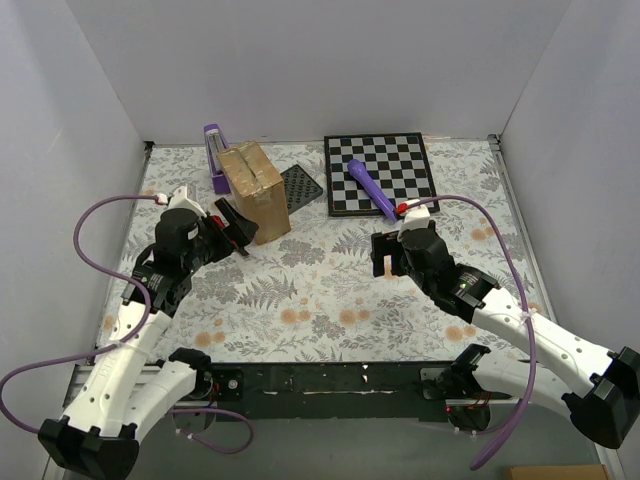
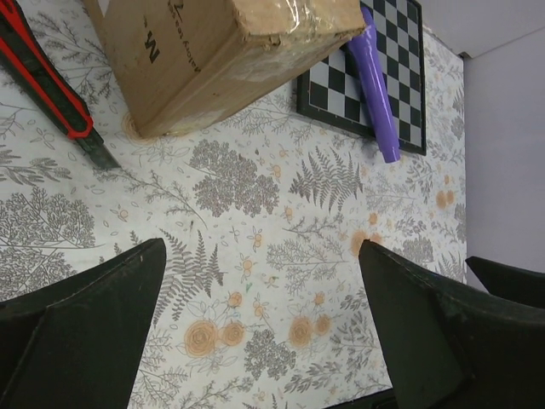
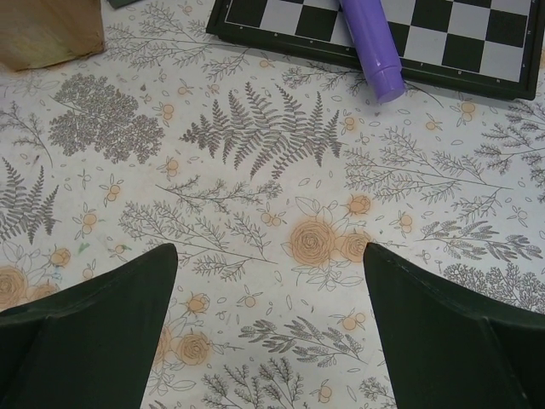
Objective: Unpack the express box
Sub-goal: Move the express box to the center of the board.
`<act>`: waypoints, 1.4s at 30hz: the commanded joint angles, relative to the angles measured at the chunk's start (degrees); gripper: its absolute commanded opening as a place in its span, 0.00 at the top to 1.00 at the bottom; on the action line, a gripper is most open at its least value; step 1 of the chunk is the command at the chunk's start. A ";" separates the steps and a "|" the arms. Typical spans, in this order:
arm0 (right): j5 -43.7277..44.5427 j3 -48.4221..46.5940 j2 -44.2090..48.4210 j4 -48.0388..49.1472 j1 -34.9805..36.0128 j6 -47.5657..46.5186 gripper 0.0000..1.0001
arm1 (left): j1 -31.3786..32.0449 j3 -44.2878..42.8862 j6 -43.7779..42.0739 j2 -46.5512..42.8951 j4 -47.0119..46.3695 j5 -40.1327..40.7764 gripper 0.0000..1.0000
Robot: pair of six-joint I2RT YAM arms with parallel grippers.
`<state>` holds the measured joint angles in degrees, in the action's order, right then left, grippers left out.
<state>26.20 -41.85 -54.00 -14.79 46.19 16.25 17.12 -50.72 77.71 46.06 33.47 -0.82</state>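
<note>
White-walled booth, floral table [image 1: 320, 290]: the express box [image 1: 255, 185] stands taped shut near the chessboard [image 1: 405, 160]. Left fingers [image 2: 77, 341] and right fingers [image 3: 443, 341] are both spread wide, gripping nothing.

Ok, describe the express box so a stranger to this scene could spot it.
Start at the chessboard at the back and look left, past the dark gridded panel. The express box stands there: the only brown cardboard carton, glossy tape on top, taller than its neighbours.

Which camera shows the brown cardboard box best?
The top view: the whole express box shows, taped top included. The left wrist view crops it at the frame's edge; the right wrist view catches only a corner.
</note>
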 commanded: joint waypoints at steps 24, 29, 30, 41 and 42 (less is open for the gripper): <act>-8.79 -24.24 -28.00 16.98 0.12 4.76 0.11 | -11.06 -7.90 9.74 15.63 -3.42 6.18 0.05; -8.01 -27.14 -32.29 18.92 -0.75 4.40 0.11 | -13.17 -9.83 8.51 17.65 -3.67 6.97 0.02; -6.87 -28.37 -33.35 18.22 -1.36 5.27 0.11 | -13.26 -10.36 9.12 18.35 -4.03 7.23 0.02; -15.64 -40.24 -48.47 22.42 -6.12 10.64 0.41 | -13.96 -7.82 12.38 28.02 -9.30 6.19 0.22; -16.95 -41.29 -49.35 22.78 -6.29 10.64 0.43 | -13.96 -7.82 12.11 28.46 -9.74 5.83 0.25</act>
<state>13.56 -78.41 -99.98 3.36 39.51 25.61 3.49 -59.09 89.58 73.58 26.79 6.35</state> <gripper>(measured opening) 0.596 0.783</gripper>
